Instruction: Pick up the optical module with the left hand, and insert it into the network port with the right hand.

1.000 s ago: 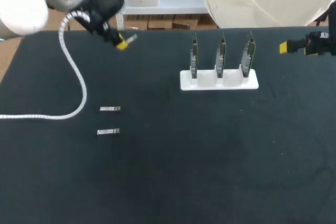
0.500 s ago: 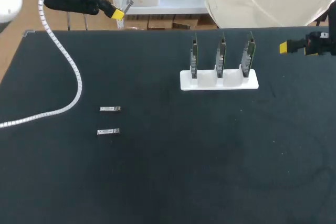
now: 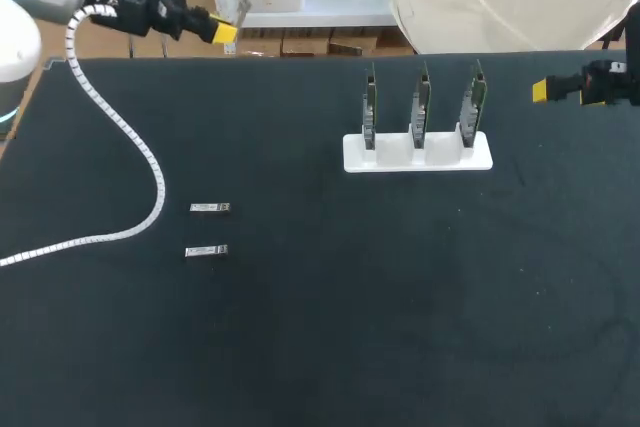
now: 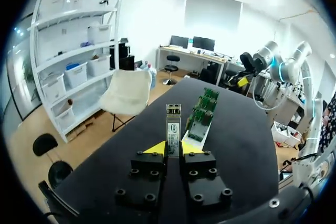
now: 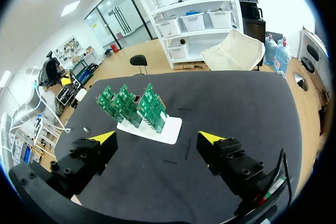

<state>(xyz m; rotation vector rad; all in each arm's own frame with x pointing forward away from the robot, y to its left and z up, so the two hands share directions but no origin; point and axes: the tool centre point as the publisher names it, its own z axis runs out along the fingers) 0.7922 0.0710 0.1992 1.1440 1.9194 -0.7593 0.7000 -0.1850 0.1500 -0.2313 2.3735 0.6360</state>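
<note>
Silvery slim metal optical module (image 4: 173, 125) is pinched from two sides between the yellow-tipped fingers of the left gripper (image 4: 173, 148), and most of its length stands out ahead of them. In the head view the left gripper (image 3: 226, 33) is seen at the far left corner of the black table (image 3: 400, 327), with the module (image 3: 241, 11) pointing away from it.

Three green circuit boards (image 3: 422, 103) are held upright, side by side, in a white stand (image 3: 418, 155) on the far right part of the table. The right gripper (image 3: 541, 91) is seen at the table's right edge, well apart from the boards, with its fingers spread wide and nothing between them (image 5: 157, 139).

Two more small silvery modules (image 3: 209, 208) (image 3: 206, 250) lie near each other on the left half of the table, beside a white spiral cable (image 3: 140, 152).
</note>
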